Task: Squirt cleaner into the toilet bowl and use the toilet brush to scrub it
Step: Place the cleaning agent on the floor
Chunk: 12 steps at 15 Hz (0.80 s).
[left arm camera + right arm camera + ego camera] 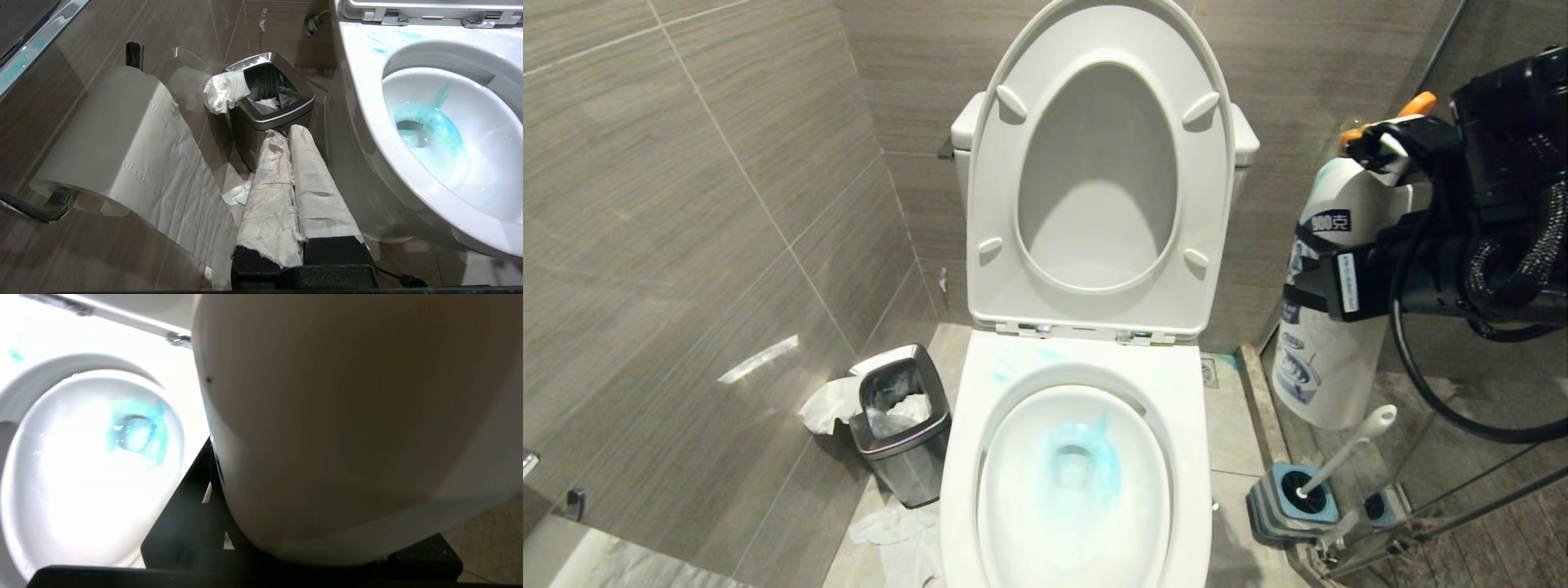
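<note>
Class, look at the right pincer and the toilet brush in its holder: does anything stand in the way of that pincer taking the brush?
Yes: the right pincer is shut on the cleaner bottle, which hangs above the toilet brush in its holder.

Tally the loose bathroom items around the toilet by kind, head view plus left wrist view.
Cleaner bottle: 1
Toilet brush: 1
Brush base: 1
Steel waste bin: 1
Toilet paper roll: 1
Total: 5

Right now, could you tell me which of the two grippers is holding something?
The right gripper, beside the toilet bowl, has its jaws closed around the white cleaner bottle. The left gripper, by the steel bin, is shut on nothing.
</note>
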Tool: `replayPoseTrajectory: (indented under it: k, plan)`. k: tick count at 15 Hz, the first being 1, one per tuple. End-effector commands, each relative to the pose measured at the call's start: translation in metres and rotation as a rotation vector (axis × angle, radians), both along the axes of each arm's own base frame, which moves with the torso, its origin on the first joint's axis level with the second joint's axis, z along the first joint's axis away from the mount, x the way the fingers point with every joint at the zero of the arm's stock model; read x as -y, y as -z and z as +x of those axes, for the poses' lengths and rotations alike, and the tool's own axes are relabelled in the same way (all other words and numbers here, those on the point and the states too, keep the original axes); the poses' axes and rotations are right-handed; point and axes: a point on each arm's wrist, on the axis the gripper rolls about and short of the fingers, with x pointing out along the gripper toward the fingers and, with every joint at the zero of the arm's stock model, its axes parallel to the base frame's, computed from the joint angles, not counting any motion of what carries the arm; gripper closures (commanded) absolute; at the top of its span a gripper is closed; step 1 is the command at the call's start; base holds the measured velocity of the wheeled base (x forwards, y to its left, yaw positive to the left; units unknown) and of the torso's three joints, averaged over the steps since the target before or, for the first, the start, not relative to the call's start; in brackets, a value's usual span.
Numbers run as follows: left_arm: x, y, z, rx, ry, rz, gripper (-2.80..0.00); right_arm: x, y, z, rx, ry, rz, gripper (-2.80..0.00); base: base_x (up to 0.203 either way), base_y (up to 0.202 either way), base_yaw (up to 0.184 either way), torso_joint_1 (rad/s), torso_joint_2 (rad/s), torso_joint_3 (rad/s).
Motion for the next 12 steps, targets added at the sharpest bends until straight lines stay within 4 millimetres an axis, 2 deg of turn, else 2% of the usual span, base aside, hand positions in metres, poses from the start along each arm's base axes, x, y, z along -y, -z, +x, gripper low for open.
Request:
replayPoseTrajectory:
  k: [1,12]
  plan:
    - [0.0,0.0,0.0,-0.003,0.0,0.0,0.0,0.015,-0.008,-0.006,0.044,0.049,0.022,0.0,0.0,0.0,0.0,0.0,0.0,0.0]
    - [0.0,0.0,0.0,-0.001,0.0,0.0,0.0,0.047,0.01,0.031,0.277,0.252,0.088,0.0,0.0,0.0,0.0,0.0,0.0,0.0]
